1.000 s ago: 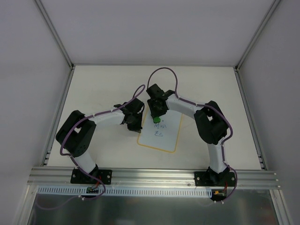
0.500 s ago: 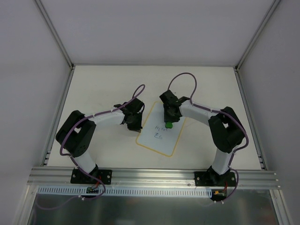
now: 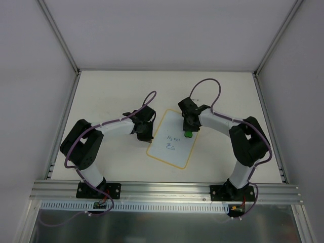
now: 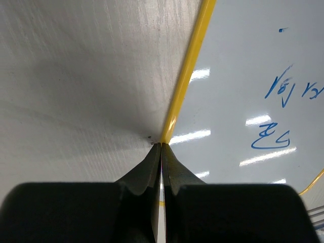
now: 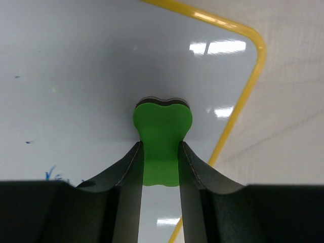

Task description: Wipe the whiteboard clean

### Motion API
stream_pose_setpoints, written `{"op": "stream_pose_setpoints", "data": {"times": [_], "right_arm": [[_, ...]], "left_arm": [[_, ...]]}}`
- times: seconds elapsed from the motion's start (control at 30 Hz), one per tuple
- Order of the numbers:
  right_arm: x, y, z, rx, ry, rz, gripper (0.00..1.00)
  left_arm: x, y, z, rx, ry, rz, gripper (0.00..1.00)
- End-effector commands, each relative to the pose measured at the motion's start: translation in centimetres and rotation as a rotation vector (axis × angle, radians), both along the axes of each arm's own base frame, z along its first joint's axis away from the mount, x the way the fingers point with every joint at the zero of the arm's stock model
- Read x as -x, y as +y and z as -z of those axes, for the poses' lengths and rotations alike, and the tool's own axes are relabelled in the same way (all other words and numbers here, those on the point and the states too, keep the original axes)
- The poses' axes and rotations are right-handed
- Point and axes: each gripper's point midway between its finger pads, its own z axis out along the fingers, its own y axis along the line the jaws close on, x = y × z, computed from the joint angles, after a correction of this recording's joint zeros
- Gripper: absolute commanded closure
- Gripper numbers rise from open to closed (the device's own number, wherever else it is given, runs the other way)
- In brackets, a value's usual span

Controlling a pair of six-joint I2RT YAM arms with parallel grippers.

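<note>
Left arm (image 3: 116, 125) and right arm (image 3: 215, 120): white tubular links, black joints, purple cables (image 3: 206, 80); left gripper (image 4: 161, 147), right gripper (image 5: 161, 152) black.

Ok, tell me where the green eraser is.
In the top view, the eraser sits right of centre, clamped in the right gripper on the whiteboard near its right rim, just right of the blue writing.
</note>
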Motion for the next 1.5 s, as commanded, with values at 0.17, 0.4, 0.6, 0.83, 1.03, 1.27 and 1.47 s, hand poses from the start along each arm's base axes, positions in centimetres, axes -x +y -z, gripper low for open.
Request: {"op": "stream_pose_setpoints", "data": {"times": [0.17,0.4,0.6,0.83,1.03,1.27,1.47], "right_arm": [[-4.2,5.5,-1.3,-0.062,-0.064,-0.025,1.00],[-7.2,8.9,-1.8,-0.097,-0.106,-0.023,1.00],[-8.1,10.8,-1.0,-0.110,-0.104,-0.033,1.00],[-7.9,11.1,0.0,-0.083,-0.082,-0.047,1.00],[-5.8,10.6,0.8,-0.034,0.006,-0.097,1.00],[-1.6,10.1,1.2,-0.031,0.079,-0.145,1.00],[2.1,8.9,1.1,-0.010,0.104,-0.157,1.00]], "left_arm": [[1.2,1.7,0.9,-0.081,0.027,0.004,1.00],[1.3,1.8,0.9,-0.080,0.026,0.003,1.00],[1.2,1.8,0.8,-0.079,0.025,0.002,1.00],[1.1,1.6,0.9,-0.079,0.028,-0.002,1.00],[0.5,1.1,0.7,-0.068,0.025,-0.020,1.00],[-0.4,0.2,0.1,-0.045,0.014,-0.047,1.00],[-0.9,-0.1,-0.4,-0.032,0.003,-0.064,1.00]]}}
